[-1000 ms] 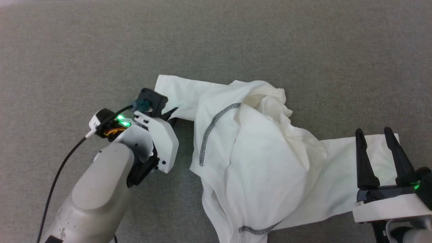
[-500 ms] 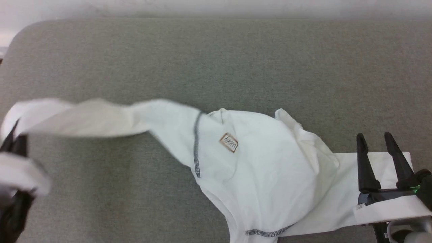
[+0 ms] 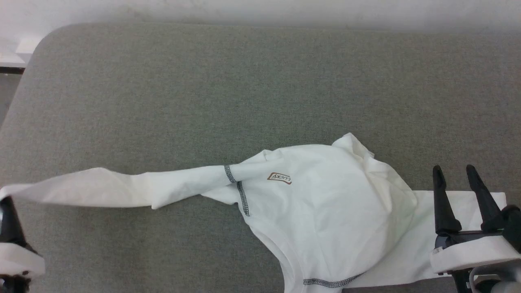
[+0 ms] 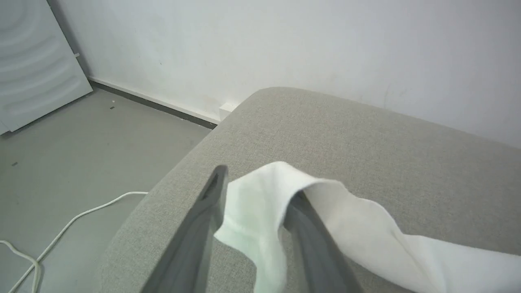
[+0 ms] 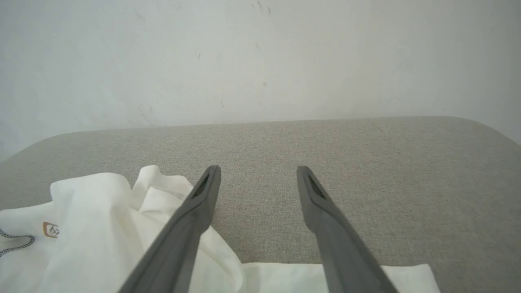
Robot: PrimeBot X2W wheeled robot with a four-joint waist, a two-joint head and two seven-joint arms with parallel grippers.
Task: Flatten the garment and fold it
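The white T-shirt (image 3: 333,211) lies low in the middle of the grey surface (image 3: 244,81), one end stretched left. It looks soft and floppy; grab hem corners. Left claw (image 4: 260,183) is apart, cloth draped on it. Right claw (image 3: 453,169) is apart, empty.

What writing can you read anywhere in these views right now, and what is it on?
"LUCKY": on the small brown-bordered label sewn to the white T-shirt, seen upside down in the head view.
Same label at the left edge of the right wrist view: partly cut off and too blurred to read.
No other words, numbers or signs can be made out.
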